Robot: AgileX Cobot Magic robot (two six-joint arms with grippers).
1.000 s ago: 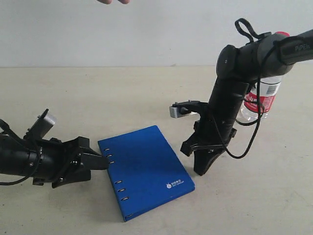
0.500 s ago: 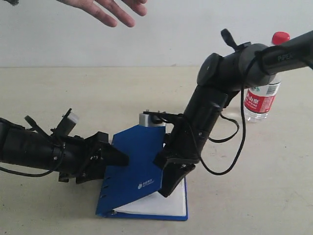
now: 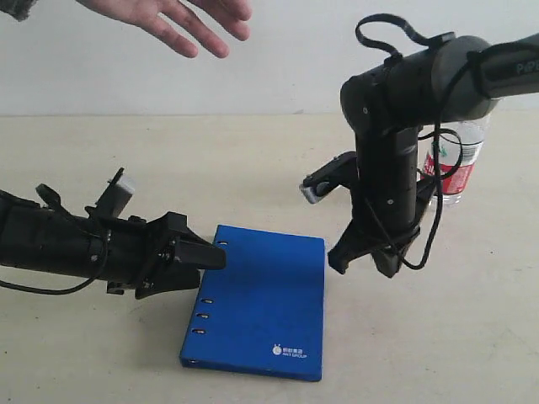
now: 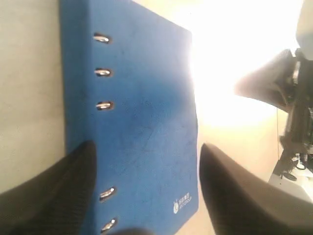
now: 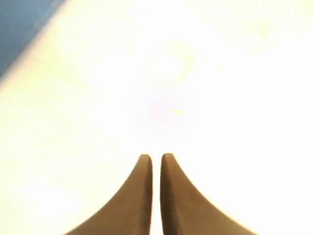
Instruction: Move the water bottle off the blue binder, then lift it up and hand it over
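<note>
Binder (image 3: 261, 303) looks stiff, flat and fairly light, best pinched at its spine edge by the spread left fingers (image 4: 54, 196); right fingers (image 5: 142, 196) are clenched empty.

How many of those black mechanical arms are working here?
2. The left arm lies low, its tool at the binder's spine. The right arm stands beside the binder, in front of the bottle. None seems hidden.
</note>
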